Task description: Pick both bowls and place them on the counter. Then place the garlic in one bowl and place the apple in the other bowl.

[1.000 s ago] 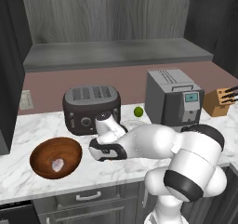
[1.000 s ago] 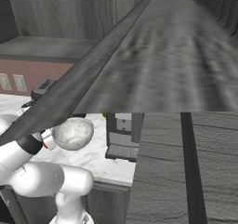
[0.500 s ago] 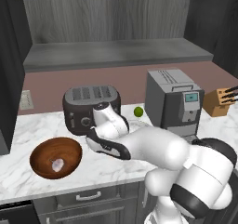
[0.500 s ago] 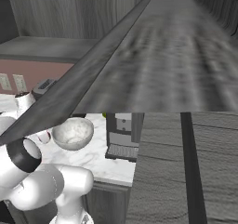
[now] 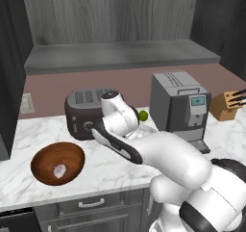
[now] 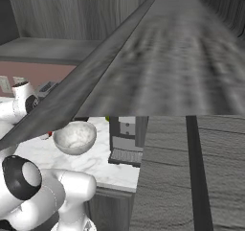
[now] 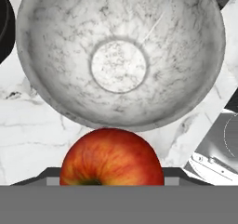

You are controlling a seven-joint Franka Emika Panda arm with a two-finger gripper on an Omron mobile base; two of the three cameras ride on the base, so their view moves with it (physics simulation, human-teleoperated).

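Two bowls are already sitting on the marble table (image 5: 110, 166): the brown wooden bowl (image 5: 57, 161) at the left, with the whitish garlic (image 5: 59, 170) lying inside it, and the white marbled bowl (image 7: 120, 56), which is filling the top of the hand view and is also showing from the right base (image 6: 75, 137) just beside the coffee machine (image 5: 180, 106). The apple (image 7: 111, 159) is sitting at six o'clock in the hand view, right below the marbled bowl's near rim, so close to the camera that the jaws appear to be holding it by its sides at a middling width, though the fingertips themselves are hidden behind the fruit. From the left base, the white arm is bending in front of the dark toaster (image 5: 86, 110), with a small green fruit (image 5: 143, 114) peeking out at three o'clock from the wrist. By the look of it, the apple is firm, smooth-skinned and light, round enough to roll or slip, so a grip across its widest girth is serving best. The marbled bowl is looking hard, glossy and empty, its flat centre waiting at twelve o'clock from the fruit. The remaining step, judging from here, is carrying the apple over the rim and letting it go low so it is not bouncing out.
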